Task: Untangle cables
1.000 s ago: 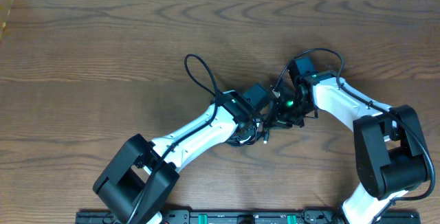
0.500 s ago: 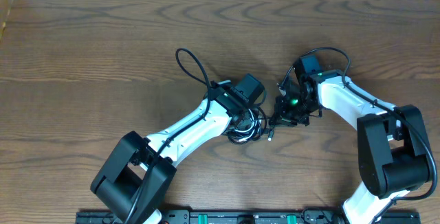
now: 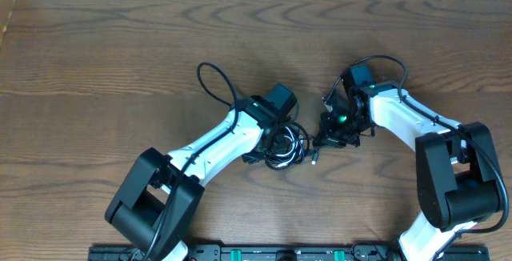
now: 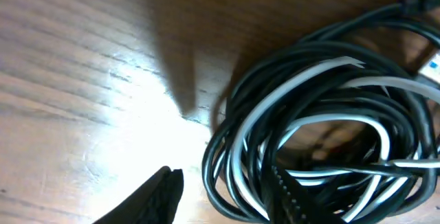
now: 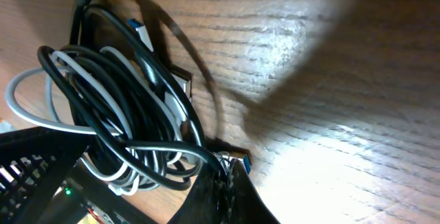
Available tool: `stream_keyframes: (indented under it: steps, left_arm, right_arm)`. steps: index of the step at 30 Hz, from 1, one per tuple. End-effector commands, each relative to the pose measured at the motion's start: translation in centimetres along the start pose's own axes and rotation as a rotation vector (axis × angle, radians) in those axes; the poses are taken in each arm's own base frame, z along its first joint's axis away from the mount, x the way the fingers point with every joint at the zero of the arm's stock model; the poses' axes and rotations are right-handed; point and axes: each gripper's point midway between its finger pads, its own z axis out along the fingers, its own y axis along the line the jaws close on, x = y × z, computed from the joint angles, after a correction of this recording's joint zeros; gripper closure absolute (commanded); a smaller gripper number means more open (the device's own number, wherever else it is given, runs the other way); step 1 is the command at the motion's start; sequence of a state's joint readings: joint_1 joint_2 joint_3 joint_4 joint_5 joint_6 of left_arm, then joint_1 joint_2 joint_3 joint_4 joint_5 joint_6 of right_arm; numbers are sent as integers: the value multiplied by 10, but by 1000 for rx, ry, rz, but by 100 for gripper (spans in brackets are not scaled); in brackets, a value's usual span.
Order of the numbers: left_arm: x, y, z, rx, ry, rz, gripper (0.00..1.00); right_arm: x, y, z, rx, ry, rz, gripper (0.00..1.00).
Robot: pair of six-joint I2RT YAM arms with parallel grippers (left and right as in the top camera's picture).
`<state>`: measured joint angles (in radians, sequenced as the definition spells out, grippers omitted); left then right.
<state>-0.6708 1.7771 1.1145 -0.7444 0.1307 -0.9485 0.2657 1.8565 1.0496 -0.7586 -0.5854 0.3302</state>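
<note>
Cables [image 3: 286, 145]: one tangle, black cords plus one white; left gripper [image 4: 223, 195] parted, right gripper [image 5: 223, 183] pinching a strand.

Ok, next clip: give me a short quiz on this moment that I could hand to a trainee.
1. True or false: the cables lie in one coiled bundle on the table.
2. Which cord colours are in the bundle? A black only; B black and white; C red and white.
3. Which is shut, the left hand or the right hand?
Key: 1 true; 2 B; 3 the right hand.
</note>
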Motion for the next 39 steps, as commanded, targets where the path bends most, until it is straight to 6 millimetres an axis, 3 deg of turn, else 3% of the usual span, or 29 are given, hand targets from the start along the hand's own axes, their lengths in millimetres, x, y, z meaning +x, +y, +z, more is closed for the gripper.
stream_keyframes:
  steps: [1, 5, 9, 10, 16, 24, 31, 39]
  left_arm:
    - [7, 3, 16, 13, 37, -47, 57]
    - [3, -5, 26, 69, 8, -66, 58]
    - [0, -7, 33, 101, -12, -70, 91]
    - [-1, -8, 34, 107, -20, -64, 92]
    - [-20, -30, 30, 188, -121, 148, 92]
    - [-34, -54, 22, 254, -231, 449, 92]
    - [-28, -54, 23, 268, -200, 473, 92]
    - [-14, -40, 29, 226, -123, 469, 92]
  right_arm:
    - [-1, -8, 1, 34, -2, 24, 99]
    - [1, -9, 1, 36, 3, 28, 99]
    - [2, -9, 1, 38, 8, 31, 99]
    - [2, -9, 1, 38, 8, 31, 99]
    - [3, -7, 1, 26, 15, 29, 99]
    - [14, 21, 1, -132, 63, -137, 99]
    - [15, 24, 2, -146, 47, -404, 99]
    - [-17, 15, 2, -47, -71, -492, 98]
